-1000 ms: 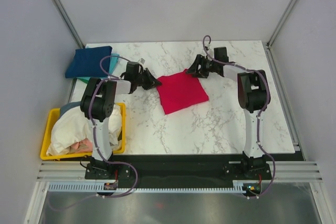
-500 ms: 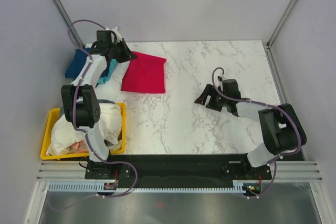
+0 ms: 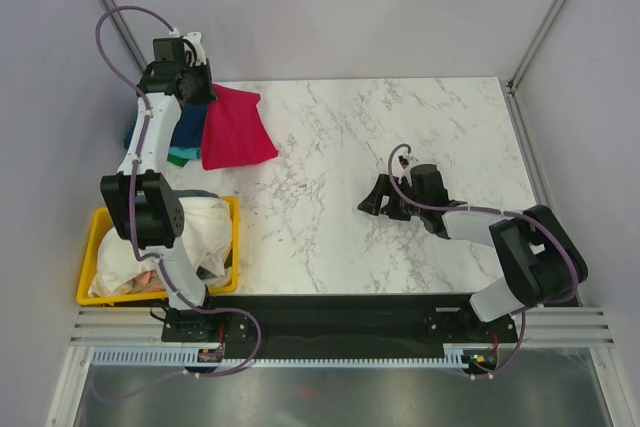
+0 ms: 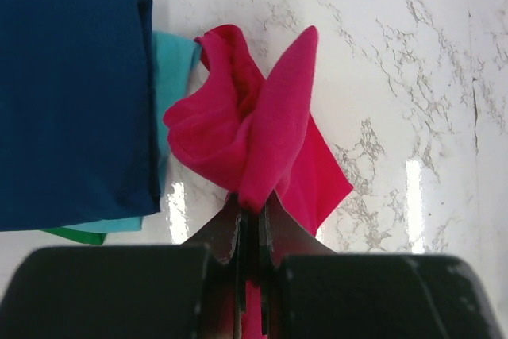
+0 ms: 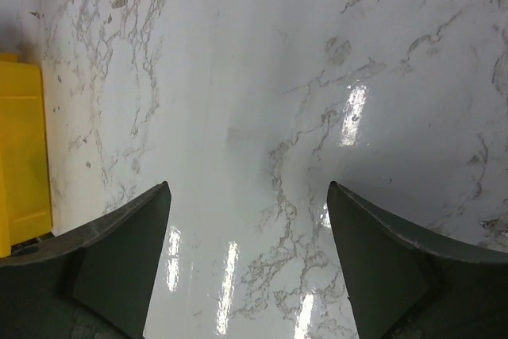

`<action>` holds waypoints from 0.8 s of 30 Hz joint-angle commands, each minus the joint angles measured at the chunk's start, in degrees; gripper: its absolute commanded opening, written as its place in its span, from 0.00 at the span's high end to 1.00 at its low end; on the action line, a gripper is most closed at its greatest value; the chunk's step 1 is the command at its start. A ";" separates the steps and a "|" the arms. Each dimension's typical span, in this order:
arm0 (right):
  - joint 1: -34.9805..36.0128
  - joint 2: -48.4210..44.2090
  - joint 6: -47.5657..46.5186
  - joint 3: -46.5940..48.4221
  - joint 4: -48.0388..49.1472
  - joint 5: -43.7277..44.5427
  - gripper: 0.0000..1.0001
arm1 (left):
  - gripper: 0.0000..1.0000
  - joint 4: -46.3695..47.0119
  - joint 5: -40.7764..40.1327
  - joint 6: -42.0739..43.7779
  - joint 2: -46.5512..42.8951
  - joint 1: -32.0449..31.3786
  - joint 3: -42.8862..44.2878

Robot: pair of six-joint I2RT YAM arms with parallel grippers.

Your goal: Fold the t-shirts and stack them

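My left hand (image 4: 252,210) is clenched on a fold of the red t-shirt (image 4: 274,129), holding it just beside the navy stack (image 4: 75,105), I judge to lay it on top. My right hand (image 5: 248,196) waits spread and empty, well apart from that stack.

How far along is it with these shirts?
A navy shirt lies folded atop the pile. The left gripper pinches the folded red shirt at the pile's edge, not yet laid on top. The right gripper is open, empty. White clothes heaped in the yellow bin remain.
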 commanded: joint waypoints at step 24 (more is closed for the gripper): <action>0.08 2.53 -2.27 2.42 0.98 -3.96 0.12 | 0.98 0.21 -0.86 13.49 -5.24 3.23 13.12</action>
